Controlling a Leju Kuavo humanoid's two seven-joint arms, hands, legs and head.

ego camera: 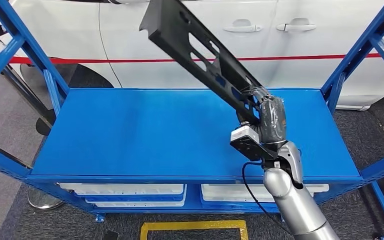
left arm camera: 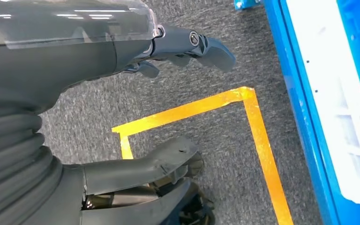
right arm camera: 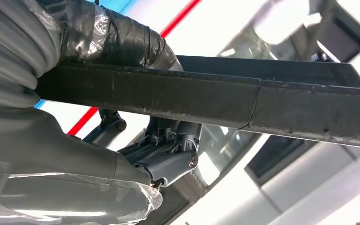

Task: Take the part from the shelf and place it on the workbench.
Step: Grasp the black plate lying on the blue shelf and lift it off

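Empty left robot hand (left arm camera: pixel 122 108) above yellow floor tape (left arm camera: pixel 258 136), grey carpet (left arm camera: pixel 215 93).

A white car (ego camera: pixel 260 45) with a red barrier belt in front of it stands behind the rack, while yellow floor tape (left arm camera: pixel 258 136) marks dark carpet (left arm camera: pixel 206 89) and white bins (ego camera: pixel 130 191) sit below.

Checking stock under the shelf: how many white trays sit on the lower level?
3: two stacked left white trays and a right white tray, side by side beneath the blue shelf top. Others may be hidden under it.
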